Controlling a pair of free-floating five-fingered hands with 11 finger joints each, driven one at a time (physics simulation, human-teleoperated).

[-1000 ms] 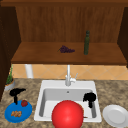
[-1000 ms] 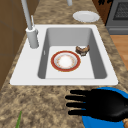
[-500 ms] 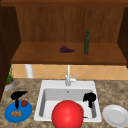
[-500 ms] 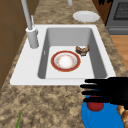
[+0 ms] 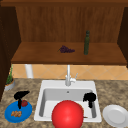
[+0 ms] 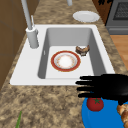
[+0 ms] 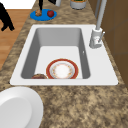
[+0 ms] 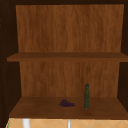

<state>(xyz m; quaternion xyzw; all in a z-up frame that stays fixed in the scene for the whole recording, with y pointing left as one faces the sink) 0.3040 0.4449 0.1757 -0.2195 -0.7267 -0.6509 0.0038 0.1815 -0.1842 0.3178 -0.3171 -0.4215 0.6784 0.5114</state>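
Note:
My left hand (image 5: 21, 96) hovers over a blue plate (image 5: 10, 117) on the counter left of the sink. Its fingers are straight, just above a red tomato (image 5: 24, 103); pieces of bread (image 5: 16, 113) lie beside it. From the left side, the same hand (image 6: 107, 86) stretches flat over the tomato (image 6: 95, 103) and holds nothing. My right hand (image 5: 89, 98) floats over the sink's right part with relaxed fingers hanging down, also empty. A red-rimmed plate (image 6: 65, 61) and a brown round piece of food (image 6: 82, 49) lie in the basin.
A large red round shape (image 5: 67, 115) sits at the sink's (image 5: 37, 115) front in the front view. Behind stands the faucet (image 5: 68, 77). A white plate (image 5: 115, 115) is on the right counter, a potted plant (image 5: 9, 80) far left. The shelf holds grapes (image 5: 66, 49) and a green bottle (image 5: 86, 42).
In the left side view the left hand has drifted right and slightly up, uncovering the tomato and blue plate beneath it. The right hand has stayed where it was.

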